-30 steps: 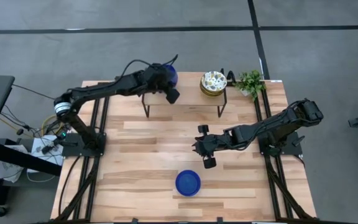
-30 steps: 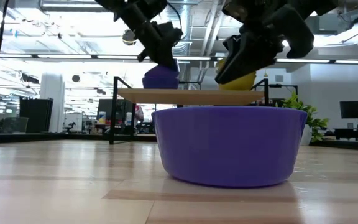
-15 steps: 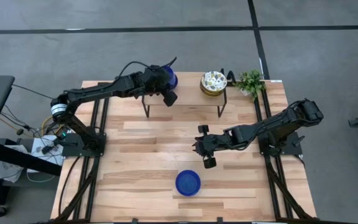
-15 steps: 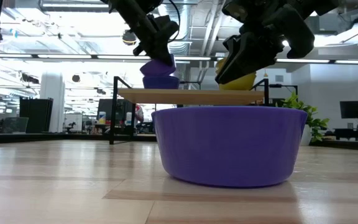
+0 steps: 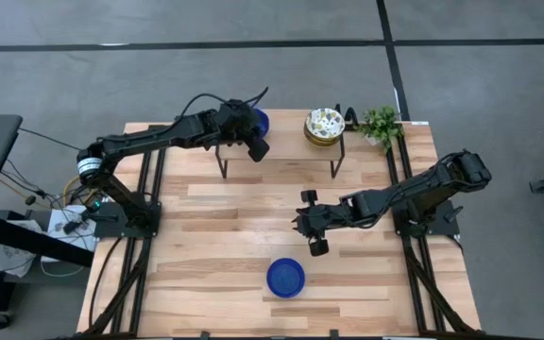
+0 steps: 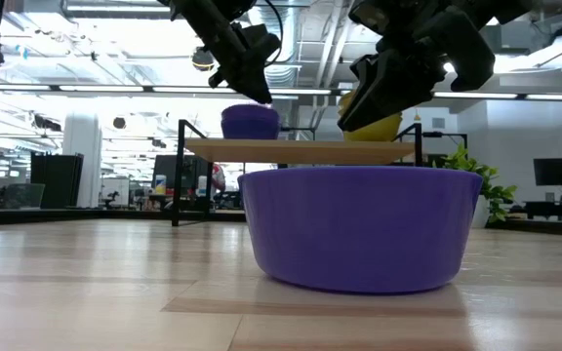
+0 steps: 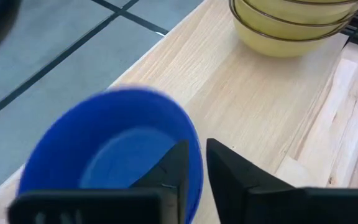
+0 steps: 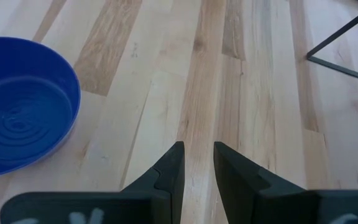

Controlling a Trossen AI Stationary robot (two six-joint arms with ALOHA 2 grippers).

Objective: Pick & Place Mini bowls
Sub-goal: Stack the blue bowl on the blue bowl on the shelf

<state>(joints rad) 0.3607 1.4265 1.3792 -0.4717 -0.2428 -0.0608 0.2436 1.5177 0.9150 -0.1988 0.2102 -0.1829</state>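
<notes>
Nearest the front edge of the pale wooden bench (image 5: pixel 215 227), a glossy cobalt-blue mini bowl (image 5: pixel 285 278). Just beyond, mid-bench, right gripper (image 5: pixel 308 223) hovering, jaws narrowly parted, holding nothing. Farther back, on the raised wooden shelf (image 5: pixel 281 146), left gripper (image 7: pixel 192 163), jaws narrow around the rim of a second blue bowl (image 7: pixel 114 146). Beside it, stacked cream-white speckled bowls (image 5: pixel 324 127).

In the high view the left tool (image 5: pixel 256 144) covers most of the blue bowl (image 5: pixel 260 120) on the raised shelf (image 5: pixel 281 151). The near bowl (image 6: pixel 361 226) blocks much of the space under the shelf in the low view. How many cream bowls (image 7: pixel 294 22) are stacked cannot be told.
</notes>
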